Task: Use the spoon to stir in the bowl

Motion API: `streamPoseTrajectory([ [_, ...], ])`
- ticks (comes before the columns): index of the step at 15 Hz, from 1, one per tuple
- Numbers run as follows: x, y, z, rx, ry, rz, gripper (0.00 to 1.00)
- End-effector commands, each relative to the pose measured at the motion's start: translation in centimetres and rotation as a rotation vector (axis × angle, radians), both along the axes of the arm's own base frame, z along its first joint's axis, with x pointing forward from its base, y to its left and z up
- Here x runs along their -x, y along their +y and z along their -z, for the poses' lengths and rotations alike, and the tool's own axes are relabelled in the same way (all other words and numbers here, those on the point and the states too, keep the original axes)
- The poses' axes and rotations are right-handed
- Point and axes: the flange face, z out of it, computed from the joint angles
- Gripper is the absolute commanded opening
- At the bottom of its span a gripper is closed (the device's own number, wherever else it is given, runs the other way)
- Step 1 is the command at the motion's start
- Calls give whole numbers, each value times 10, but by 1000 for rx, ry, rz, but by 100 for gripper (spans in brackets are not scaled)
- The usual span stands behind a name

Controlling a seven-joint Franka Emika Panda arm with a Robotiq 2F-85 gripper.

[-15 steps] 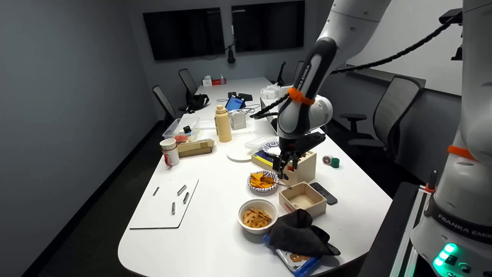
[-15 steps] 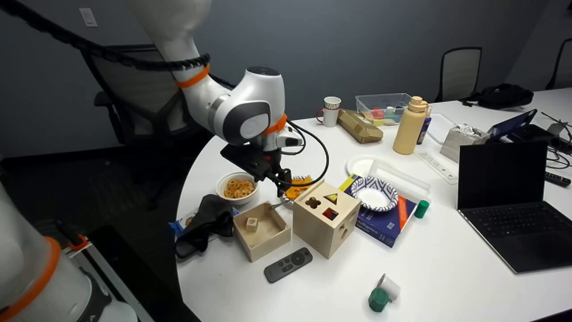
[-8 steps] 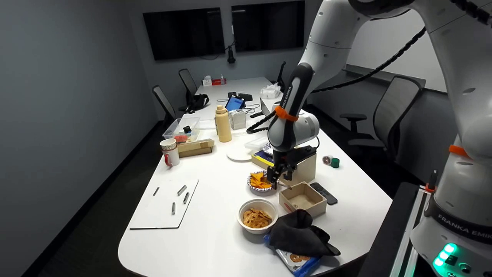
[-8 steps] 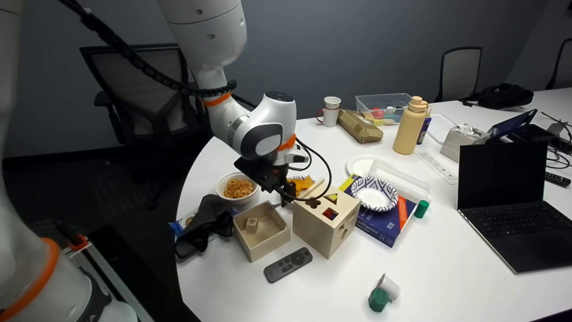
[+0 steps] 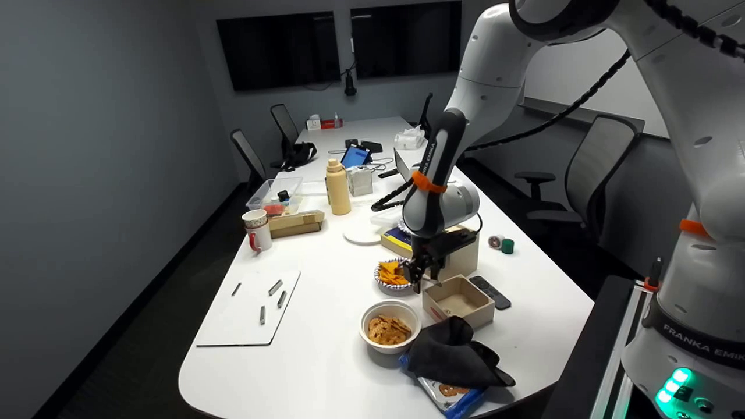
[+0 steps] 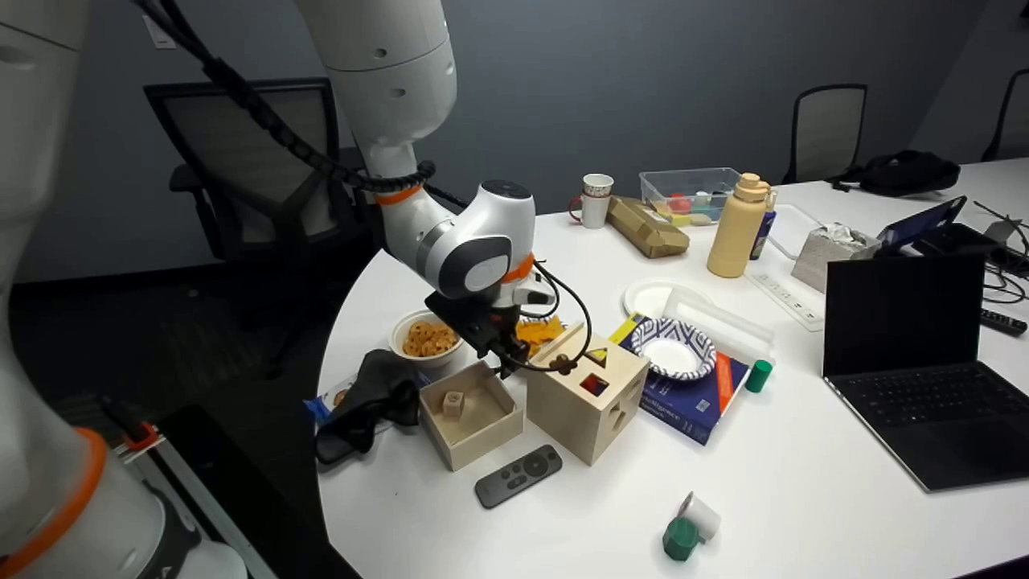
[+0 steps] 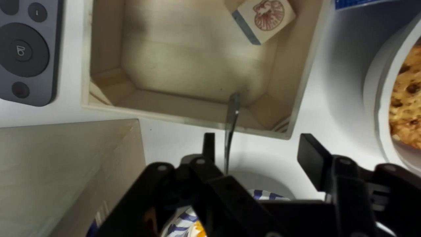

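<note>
The bowl has a blue-and-white patterned rim and holds orange chips. It stands beside the wooden cube, and part of its rim shows at the bottom of the wrist view. The metal spoon leans from the bowl, its handle end over the edge of the open wooden box; its bowl end is hidden. My gripper is open and low over the spoon. The handle lies between the fingers, nearer the left finger in the wrist view. The gripper also shows in both exterior views.
The open wooden box holds a small block. The wooden shape cube stands close beside the gripper. A white bowl of paler pieces, a black cloth and a remote lie nearby.
My gripper has come down beside the wooden cube to the spoon handle, moving left in one exterior view and right in another. The bowl and spoon look unmoved.
</note>
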Motion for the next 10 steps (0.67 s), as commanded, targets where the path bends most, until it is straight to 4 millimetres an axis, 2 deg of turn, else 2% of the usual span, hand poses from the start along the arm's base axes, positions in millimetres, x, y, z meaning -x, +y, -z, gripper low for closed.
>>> streamPoseTrajectory([
  [1,-2,5,1,0,-18,37,34],
  [6,-3,7,0,3,-19,52,0],
  [10,-6,7,-4,8,-25,62,1],
])
